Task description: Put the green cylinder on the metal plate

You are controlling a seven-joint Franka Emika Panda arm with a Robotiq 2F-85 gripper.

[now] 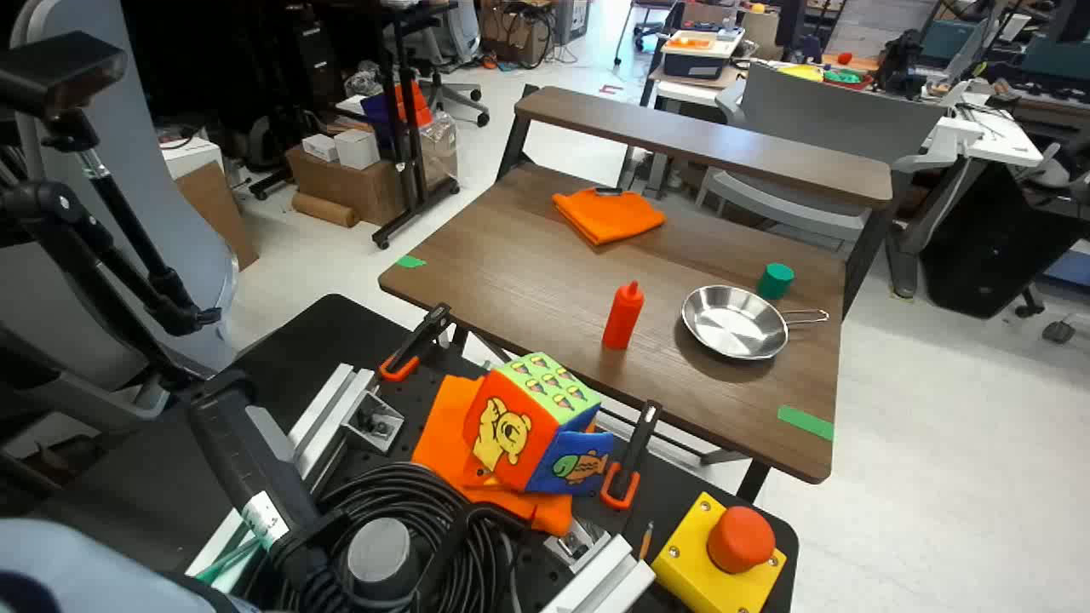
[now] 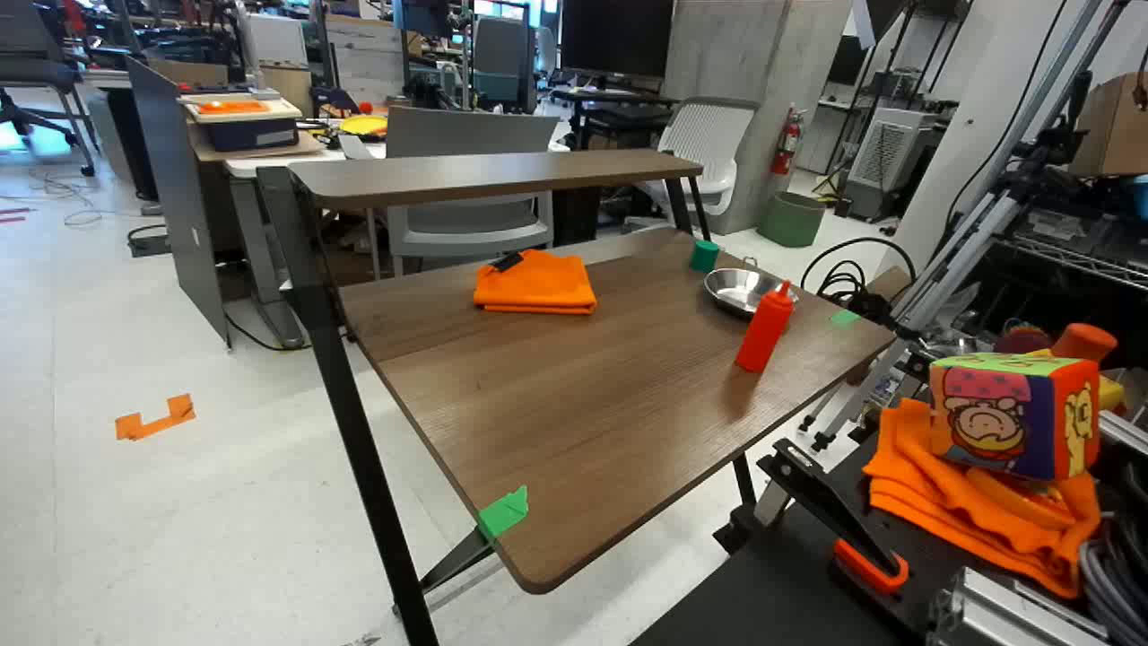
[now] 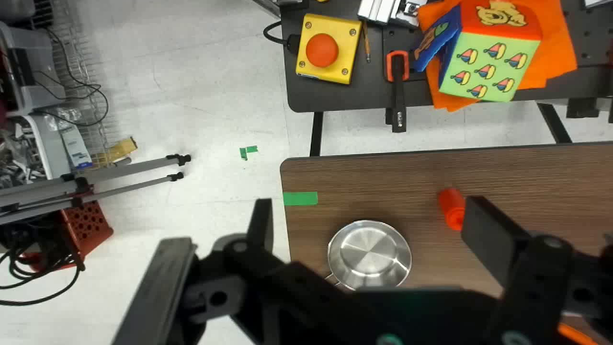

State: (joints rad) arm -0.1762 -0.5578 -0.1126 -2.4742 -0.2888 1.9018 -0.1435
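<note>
Closest to the wrist camera, the black end effector (image 3: 373, 227) holds its two blunt fingers (image 3: 495, 239) wide apart. In both exterior views the green cylinder (image 1: 775, 282) stands upright on the counter (image 1: 511, 255), off the metal plate (image 1: 735, 323) and just beside its rim. It is short and squat, an even deep green with a flat round top. The plate is polished silver, shallow and round, with sloping walls and a looped wire handle. Fine grain marks the brown counter, where a smooth red bottle (image 1: 623, 317) tapers to its nozzle.
</note>
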